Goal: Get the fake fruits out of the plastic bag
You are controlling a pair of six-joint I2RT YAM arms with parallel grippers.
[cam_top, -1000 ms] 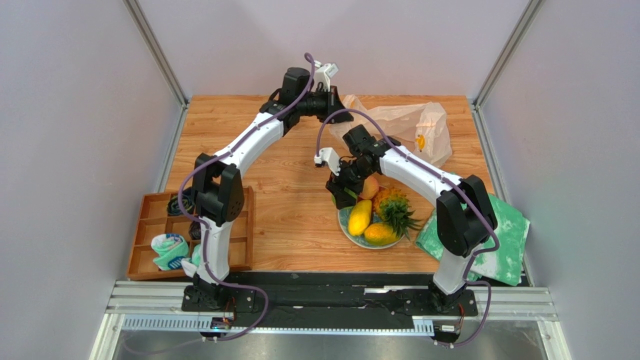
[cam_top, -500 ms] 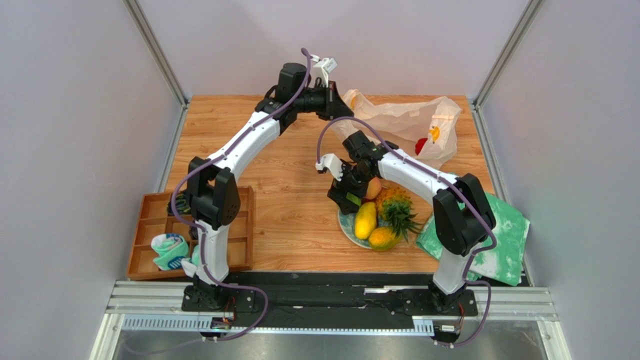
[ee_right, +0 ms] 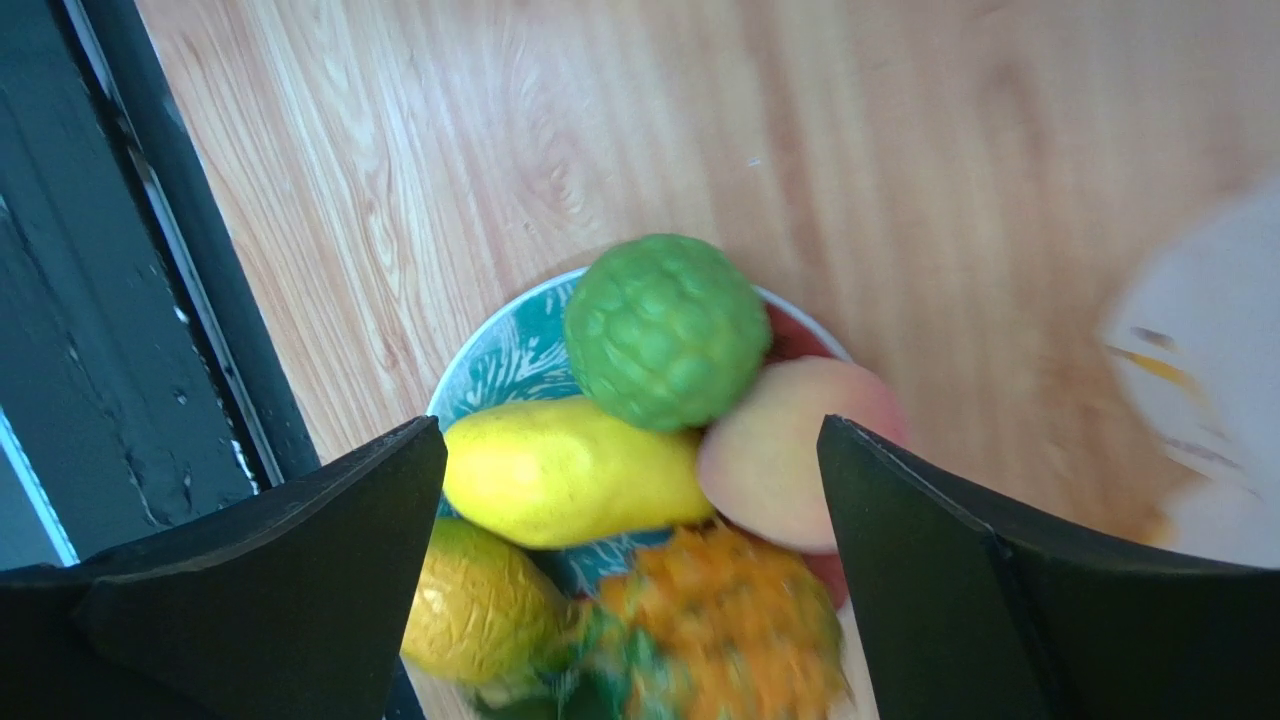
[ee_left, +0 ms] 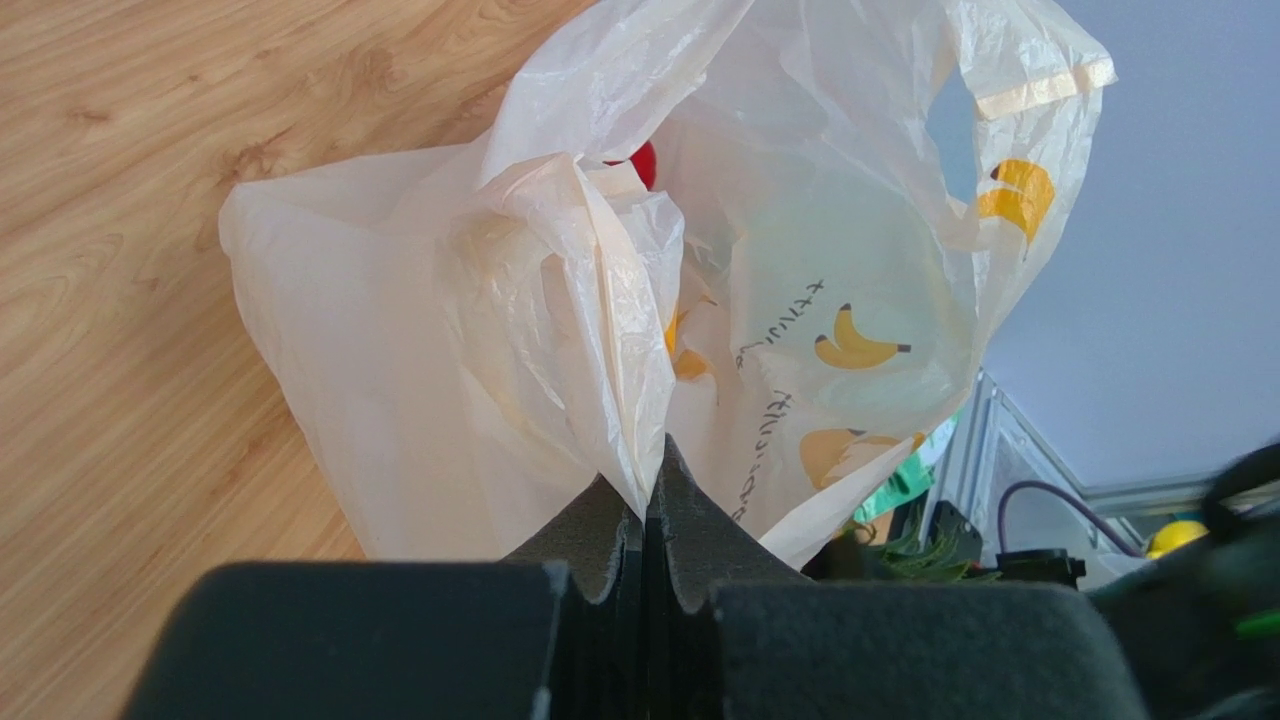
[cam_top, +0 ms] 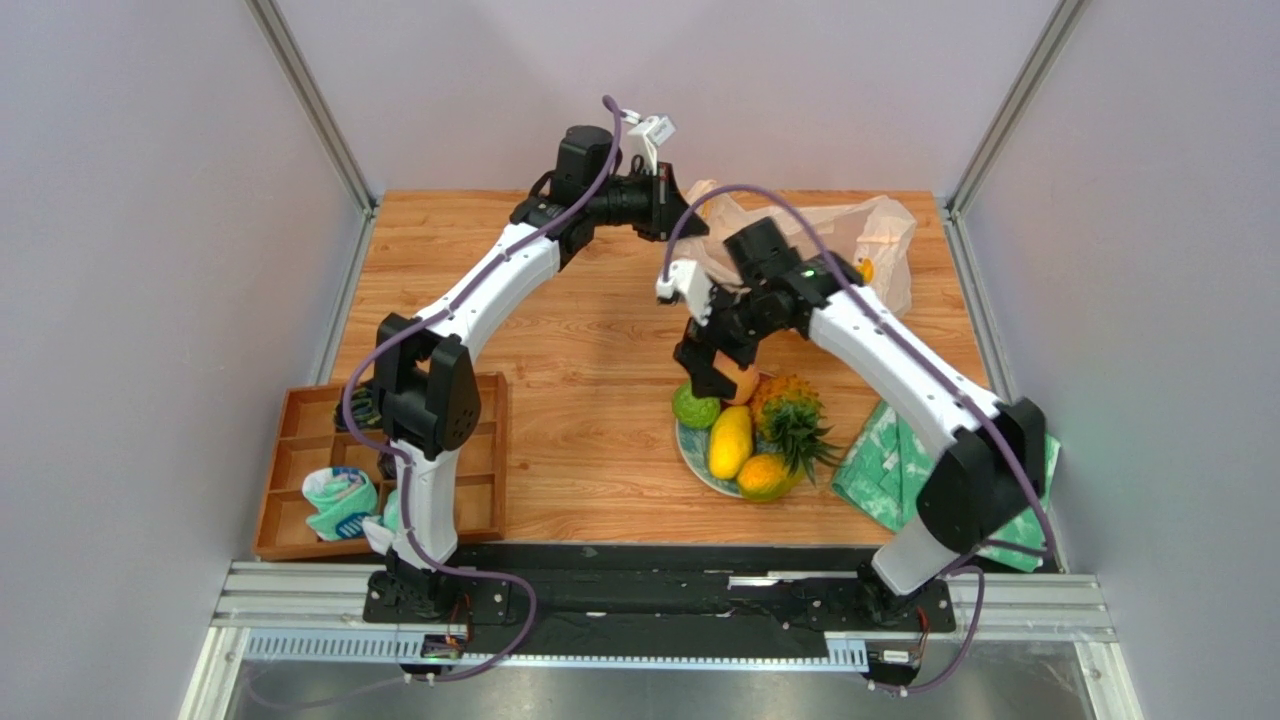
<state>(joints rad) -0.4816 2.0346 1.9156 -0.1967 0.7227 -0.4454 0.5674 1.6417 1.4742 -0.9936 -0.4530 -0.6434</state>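
Left wrist: left hand point(ee_left: 649, 503) clamped on plastic bag point(ee_left: 436, 345) | right hand point(ee_right: 628, 495) spread wide, empty, over fake fruits point(ee_right: 664, 330)

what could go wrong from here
1. The bumpy green fruit perches at the rim of the crowded plate and may roll off.
2. The left fingers pinch only a thin fold of the plastic bag; it could slip or tear with the red fruit inside.

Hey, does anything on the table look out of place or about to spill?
The bumpy green fruit sits perched at the plate's rim, leaning against the yellow mango and the peach, so it could roll off. Nothing looks spilled or damaged.
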